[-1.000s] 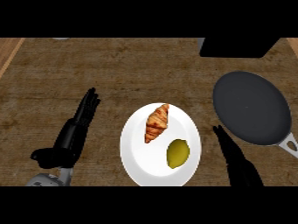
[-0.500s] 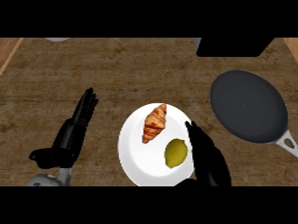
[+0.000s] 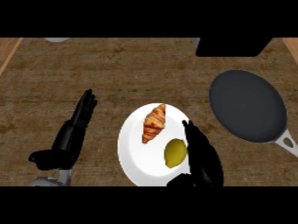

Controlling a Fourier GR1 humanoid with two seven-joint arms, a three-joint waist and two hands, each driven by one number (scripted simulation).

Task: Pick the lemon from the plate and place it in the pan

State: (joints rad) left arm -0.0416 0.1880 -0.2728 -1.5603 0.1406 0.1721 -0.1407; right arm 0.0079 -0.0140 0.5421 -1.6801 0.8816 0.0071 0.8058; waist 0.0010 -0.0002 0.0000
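Note:
A yellow lemon [image 3: 175, 152] lies on the white plate [image 3: 133, 151], below a brown croissant [image 3: 154, 123]. My right hand [image 3: 201, 158] is over the plate's right side, its straight fingers right beside the lemon and its thumb low near the plate's lower edge. The hand is open and nothing is held. The dark round pan [image 3: 248, 105] with a white handle lies to the right of the plate, nothing in it. My left hand [image 3: 71, 137] rests open at the lower left, fingers pointing up the counter.
A black object [image 3: 233, 47] sits at the counter's far edge above the pan. A pale item [image 3: 57, 40] shows at the top left. Wooden borders run along both sides of the counter.
My right hand has moved leftward from beside the plate to over its right side, ending right next to the lemon. The left hand, lemon and pan have stayed put.

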